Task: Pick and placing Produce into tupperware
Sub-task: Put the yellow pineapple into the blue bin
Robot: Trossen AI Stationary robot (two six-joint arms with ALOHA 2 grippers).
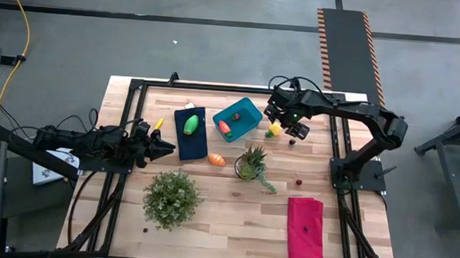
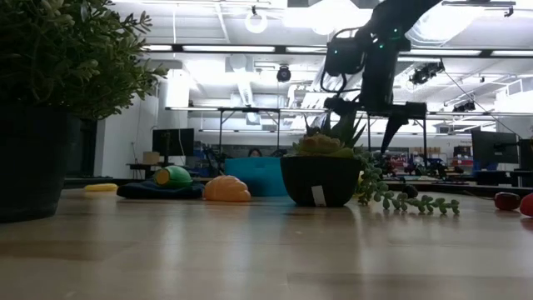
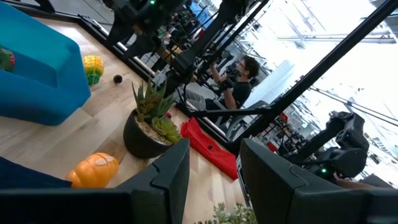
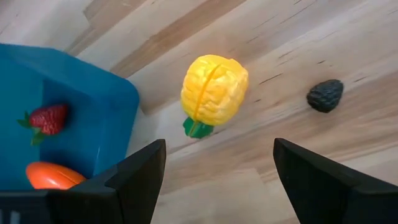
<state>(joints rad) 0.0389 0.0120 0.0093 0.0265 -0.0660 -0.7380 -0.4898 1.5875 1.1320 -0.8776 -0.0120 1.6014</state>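
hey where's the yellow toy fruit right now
In the high view, the yellow ridged plastic fruit lies on the wooden table just right of the bright blue plastic tub, directly beneath the open right gripper.

Blue tupperware (image 1: 243, 114) holding strawberry (image 4: 45, 119) and orange piece (image 4: 53, 176), yellow pineapple (image 4: 213, 91) just beside it, green oval (image 1: 191, 125) on dark cloth

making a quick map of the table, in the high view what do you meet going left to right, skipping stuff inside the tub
left pincer → green oval on dark blue cloth → orange oval → tupperware → yellow pineapple → right pincer → red cloth
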